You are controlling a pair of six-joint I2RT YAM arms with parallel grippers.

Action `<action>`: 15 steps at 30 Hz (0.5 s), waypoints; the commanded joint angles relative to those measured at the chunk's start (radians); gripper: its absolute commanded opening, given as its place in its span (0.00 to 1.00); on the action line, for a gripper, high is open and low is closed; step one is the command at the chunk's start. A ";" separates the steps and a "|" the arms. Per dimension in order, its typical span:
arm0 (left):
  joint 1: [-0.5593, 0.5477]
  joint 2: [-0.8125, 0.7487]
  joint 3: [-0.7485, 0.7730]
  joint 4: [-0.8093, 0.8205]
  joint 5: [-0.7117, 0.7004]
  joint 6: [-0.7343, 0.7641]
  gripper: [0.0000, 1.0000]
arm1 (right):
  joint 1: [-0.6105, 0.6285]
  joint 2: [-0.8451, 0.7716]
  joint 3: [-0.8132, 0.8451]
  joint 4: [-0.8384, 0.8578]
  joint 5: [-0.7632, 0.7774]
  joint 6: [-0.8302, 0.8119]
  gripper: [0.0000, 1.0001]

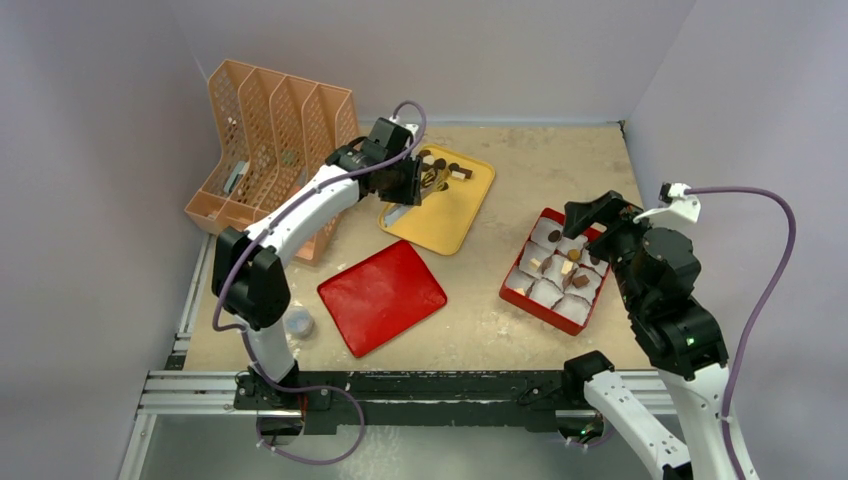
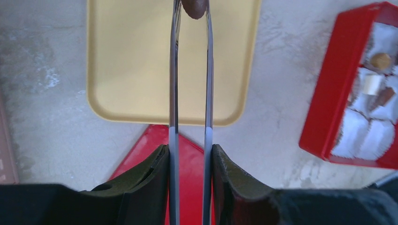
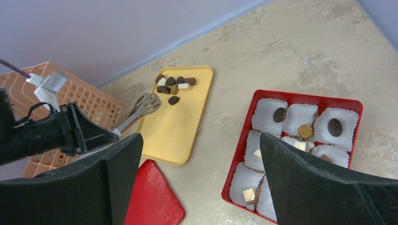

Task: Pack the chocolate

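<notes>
Yellow tray [image 1: 450, 215] lies on the tabletop [image 1: 560, 170] at upper centre of the top view. Loose chocolate [image 3: 170, 81] is clustered at the tray's far end: dark, tan and white pieces.

Left claw [image 2: 190, 157]: clenched on metal tongs [image 2: 174, 93], with one finger pressed against the outside of each arm. The tongs run up the centre of the left wrist view, over the tray. A dark piece [image 2: 195, 7] shows between the two arms at the top edge of that frame. Whether the tongs grip it cannot be told. In the right wrist view the tongs' head sits over the tray's left edge, near the cluster.

Right claw [image 3: 201, 140]: released, fingers spread wide, nothing between them. In the top view it sits at the far right corner of the box.

Red box [image 3: 309, 96] rests on the tabletop at centre right of the top view, apart from the tray. White paper cups [image 3: 265, 105] line it. Several cups hold one piece each: dark pieces in the far row, tan and white blocks nearer. Other cups show no piece.

Red lid [image 1: 380, 295] lies flat at lower centre of the top view, just beside the tray's near edge.

Orange rack [image 1: 270, 140] stands at upper left, beside the tray.
</notes>
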 commanded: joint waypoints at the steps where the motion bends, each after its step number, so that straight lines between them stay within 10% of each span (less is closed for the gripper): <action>1: -0.028 -0.108 0.002 0.051 0.139 0.024 0.20 | 0.002 0.017 0.036 0.051 0.007 -0.002 0.96; 15: -0.132 -0.139 -0.020 0.093 0.374 0.044 0.20 | 0.003 0.017 0.039 0.042 0.009 -0.009 0.96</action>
